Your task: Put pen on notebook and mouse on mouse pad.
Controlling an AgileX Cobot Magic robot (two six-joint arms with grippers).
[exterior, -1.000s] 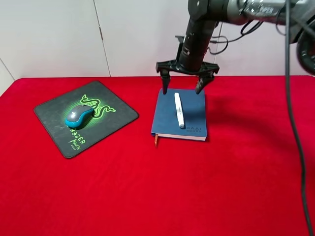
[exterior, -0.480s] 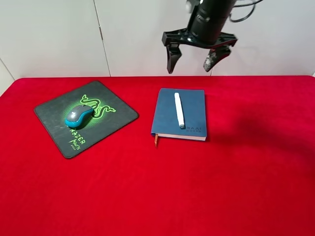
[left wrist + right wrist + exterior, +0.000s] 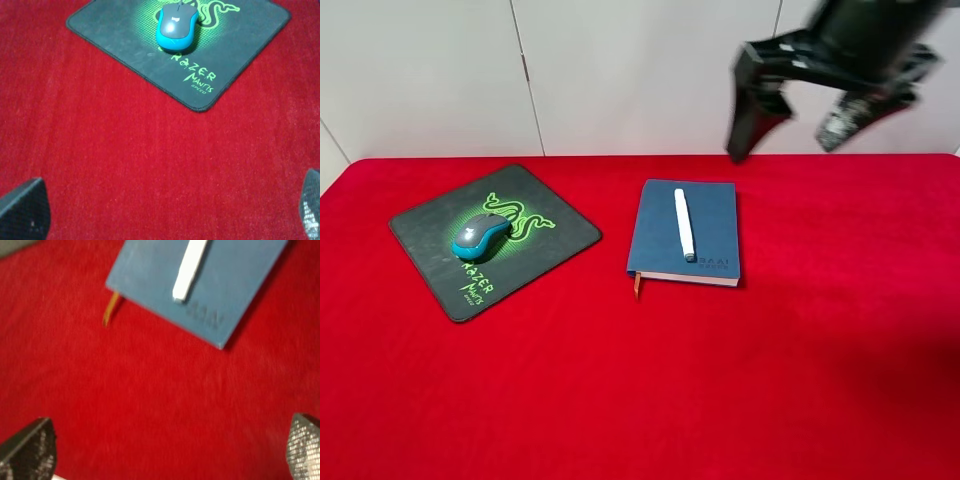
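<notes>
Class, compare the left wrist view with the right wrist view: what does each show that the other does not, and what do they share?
Only the left wrist view shows the mouse sitting on the mouse pad. Only the right wrist view shows the pen lying on the notebook, with its orange ribbon. Both show the red cloth and open jaws holding nothing.

You had the right hand (image 3: 798,116) raised high above the counter (image 3: 800,350), well in front of its far edge, its two fingers (image 3: 752,112) spread wide with nothing between them, blurred. The pen (image 3: 684,224) lay lengthwise on the notebook (image 3: 712,228), grey tip toward the lettered near edge. An orange ribbon (image 3: 638,285) poked out at the notebook's near left corner. Well apart to the left, the mouse (image 3: 480,235) sat on the pad (image 3: 550,232), over the green logo. White cabinet doors (image 3: 440,75) stood behind the red counter.
</notes>
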